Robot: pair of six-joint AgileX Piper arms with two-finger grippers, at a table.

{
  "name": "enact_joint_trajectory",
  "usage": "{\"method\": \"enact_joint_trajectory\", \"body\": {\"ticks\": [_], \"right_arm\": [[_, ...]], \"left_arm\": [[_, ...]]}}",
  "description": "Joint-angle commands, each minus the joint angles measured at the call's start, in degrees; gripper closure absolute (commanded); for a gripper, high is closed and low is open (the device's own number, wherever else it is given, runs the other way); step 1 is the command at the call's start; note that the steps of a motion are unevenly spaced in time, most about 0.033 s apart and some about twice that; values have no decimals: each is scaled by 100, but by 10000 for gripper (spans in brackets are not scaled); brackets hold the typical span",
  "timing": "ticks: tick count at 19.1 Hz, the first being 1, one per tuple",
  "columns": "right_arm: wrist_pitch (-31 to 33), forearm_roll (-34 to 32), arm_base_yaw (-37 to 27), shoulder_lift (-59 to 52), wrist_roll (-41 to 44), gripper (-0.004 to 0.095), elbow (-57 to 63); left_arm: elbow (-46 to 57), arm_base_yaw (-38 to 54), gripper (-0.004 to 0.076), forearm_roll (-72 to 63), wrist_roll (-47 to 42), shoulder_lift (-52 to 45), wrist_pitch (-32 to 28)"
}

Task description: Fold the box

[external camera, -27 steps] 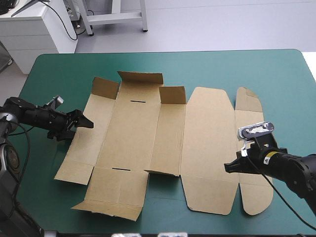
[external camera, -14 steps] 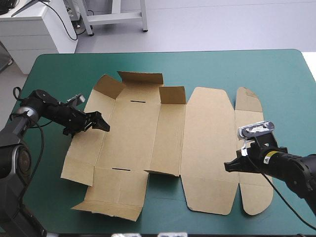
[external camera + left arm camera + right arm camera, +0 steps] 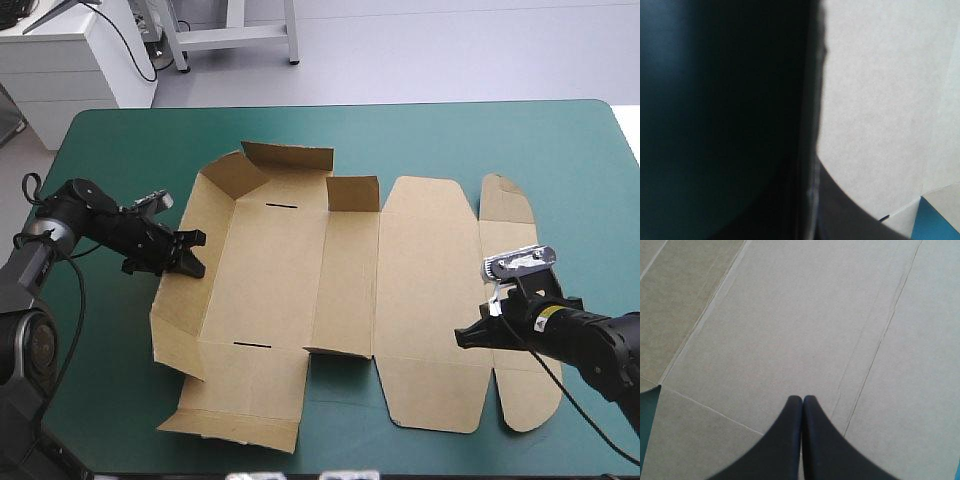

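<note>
At nine o'clock my left gripper (image 3: pixel 200 254) pinches the side wall (image 3: pixel 205 205) of the box (image 3: pixel 340 290). Light, stiff board, so I'd grip wall edges. Right gripper (image 3: pixel 460 338) closed, empty.

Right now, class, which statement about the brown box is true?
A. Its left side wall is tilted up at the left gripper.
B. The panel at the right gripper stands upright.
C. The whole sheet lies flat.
A: the high view shows the box with its left side wall tilted up off the table at the left gripper, while the panels by the right gripper lie flat.
</note>
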Motion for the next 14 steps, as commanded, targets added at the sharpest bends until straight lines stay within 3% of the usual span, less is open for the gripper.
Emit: {"method": "enact_joint_trajectory", "body": {"ticks": [1,5,7,14], "right_arm": [[-255,-16,-44,-40,-51,929,-132],[-255,-16,-44,-40,-51,929,-132],[-255,-16,-44,-40,-51,929,-132],[-203,-16,-44,-40,-51,929,-132]], "left_arm": [[-123,-23,729,-64,-23,-400,565],[-123,-49,731,39,676,-744,565],[-335,-255,731,748,567,-841,565],[-2010,-2672,731,4273,598,-808,519]]}}
